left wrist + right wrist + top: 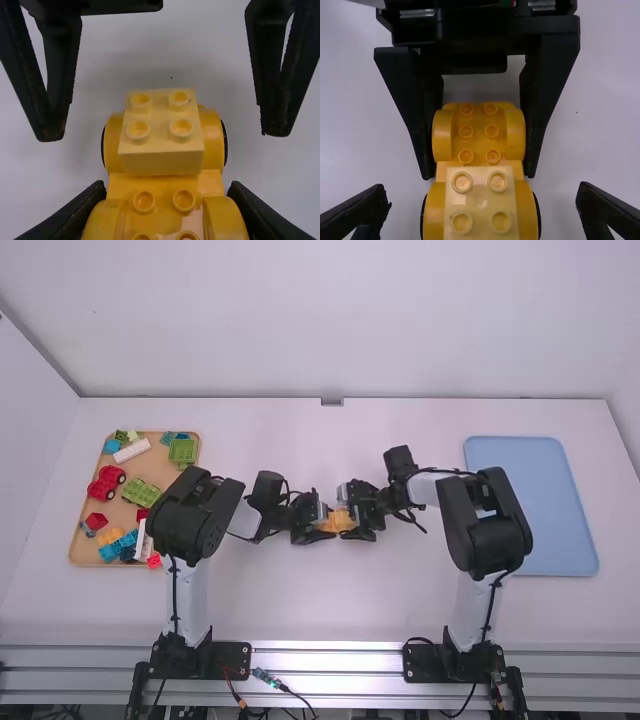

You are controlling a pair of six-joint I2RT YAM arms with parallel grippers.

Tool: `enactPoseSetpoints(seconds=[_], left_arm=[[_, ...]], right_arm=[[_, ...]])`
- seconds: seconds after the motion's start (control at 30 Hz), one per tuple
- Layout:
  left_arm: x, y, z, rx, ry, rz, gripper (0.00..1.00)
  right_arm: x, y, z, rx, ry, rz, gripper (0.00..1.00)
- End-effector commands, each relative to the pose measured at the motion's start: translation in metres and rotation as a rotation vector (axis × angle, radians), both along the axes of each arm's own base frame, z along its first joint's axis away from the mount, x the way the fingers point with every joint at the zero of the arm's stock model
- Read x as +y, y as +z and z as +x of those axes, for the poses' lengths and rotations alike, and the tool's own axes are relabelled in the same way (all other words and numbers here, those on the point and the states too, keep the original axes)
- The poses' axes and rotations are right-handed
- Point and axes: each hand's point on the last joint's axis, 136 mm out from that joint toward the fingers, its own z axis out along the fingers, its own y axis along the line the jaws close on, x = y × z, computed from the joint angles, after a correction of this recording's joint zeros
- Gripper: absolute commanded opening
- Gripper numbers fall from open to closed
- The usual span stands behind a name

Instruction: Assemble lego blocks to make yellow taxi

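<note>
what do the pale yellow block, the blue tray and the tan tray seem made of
The pale yellow block looks like smooth plastic, with moulded studs and soft highlights. The blue tray seems matte plastic: even colour, rounded corners. The tan tray could be wood or plastic; its dull, even tan fits both.

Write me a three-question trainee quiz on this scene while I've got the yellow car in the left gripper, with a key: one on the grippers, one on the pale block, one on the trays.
1. True or false: the right gripper is shut on the yellow car base.

2. How many studs top the pale yellow block on that base?
A) two
B) four
C) six

3. Fill in: the wooden tray that bears loose toy pieces lies on the ____ arm's side, and the blue tray on the other.

Key: 1. False. 2. B. 3. Left.
</note>
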Motion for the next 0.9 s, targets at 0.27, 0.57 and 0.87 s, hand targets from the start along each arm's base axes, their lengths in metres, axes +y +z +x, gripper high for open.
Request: enactPoseSetpoints(seconds=[0.27, 0.57, 0.87], left_arm=[[0.016, -0.036, -0.017, 0.032, 0.039, 0.118, 0.25], [0.017, -0.036, -0.019, 0.024, 0.046, 0.114, 0.23], [0.017, -0.035, -0.016, 0.018, 0.050, 0.113, 0.21]], right_arm=[[-0.007, 0.047, 0.005, -0.047, -0.009, 0.133, 0.99], [-0.002, 0.042, 0.001, -0.038, 0.005, 0.128, 0.00], [-0.005, 0.031, -0.003, -0.028, -0.012, 0.106, 0.00]])
